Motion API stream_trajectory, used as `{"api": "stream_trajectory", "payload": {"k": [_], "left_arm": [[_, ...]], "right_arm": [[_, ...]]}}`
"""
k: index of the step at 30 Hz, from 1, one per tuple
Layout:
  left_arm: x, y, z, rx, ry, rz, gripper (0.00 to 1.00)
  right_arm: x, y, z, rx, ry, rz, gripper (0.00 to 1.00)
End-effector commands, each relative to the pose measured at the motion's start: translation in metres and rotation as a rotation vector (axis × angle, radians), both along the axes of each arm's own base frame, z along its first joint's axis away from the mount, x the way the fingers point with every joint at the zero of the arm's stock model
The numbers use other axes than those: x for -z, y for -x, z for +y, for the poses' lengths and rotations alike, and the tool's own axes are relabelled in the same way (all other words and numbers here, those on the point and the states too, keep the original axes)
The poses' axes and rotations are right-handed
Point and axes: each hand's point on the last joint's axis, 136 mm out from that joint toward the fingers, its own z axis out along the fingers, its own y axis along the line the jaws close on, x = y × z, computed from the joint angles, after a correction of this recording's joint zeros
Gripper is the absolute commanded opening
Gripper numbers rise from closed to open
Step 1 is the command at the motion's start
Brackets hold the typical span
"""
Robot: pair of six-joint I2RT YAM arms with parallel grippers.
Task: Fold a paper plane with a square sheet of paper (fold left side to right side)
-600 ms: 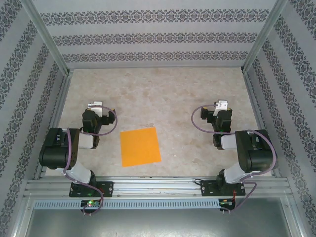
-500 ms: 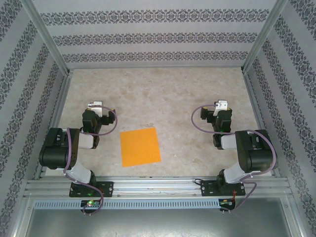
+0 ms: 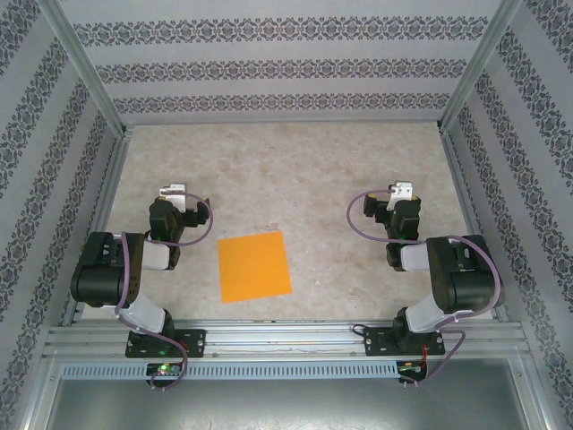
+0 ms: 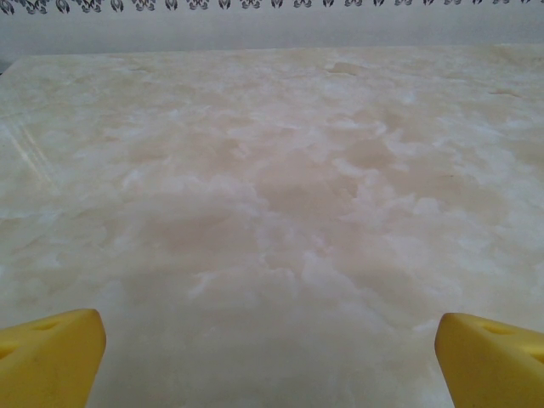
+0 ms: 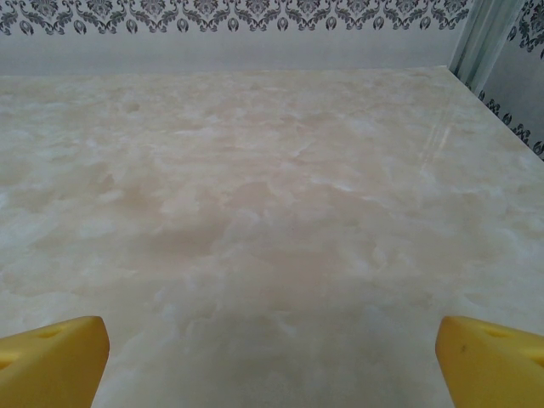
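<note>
Nothing is being shown as moved since the earlier frames. The square sheet of paper [image 3: 255, 266] is lying flat and unfolded, bright orange and plain, on the marbled beige table [image 3: 295, 170], near its front edge and between the two arms. It is being flanked by the left gripper [image 3: 170, 192], near its upper left corner, and by the right gripper [image 3: 403, 191], well apart to its right, and is being touched by neither. Both grippers' yellow fingers [image 4: 51, 357] are being held wide apart over bare tabletop, clamped on nothing. The enclosure walls [image 3: 269, 67] are being lined with ornamentally patterned wallpaper.
</note>
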Motion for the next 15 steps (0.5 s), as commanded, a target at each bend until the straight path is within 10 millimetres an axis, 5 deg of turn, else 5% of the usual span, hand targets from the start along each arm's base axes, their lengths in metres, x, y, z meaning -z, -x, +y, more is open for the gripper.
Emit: {"api": "stream_trajectory", "payload": {"k": [1, 15], "left_arm": [[-0.0004, -0.0004, -0.0006, 0.011, 0.015, 0.001, 1.0], [-0.002, 0.0003, 0.0019, -0.006, 0.018, -0.007, 1.0]], "right_arm": [[-0.0131, -0.0057, 0.0027, -0.019, 0.001, -0.038, 0.98], [-0.0165, -0.0048, -0.0012, -0.018, -0.028, -0.048, 0.98]]}}
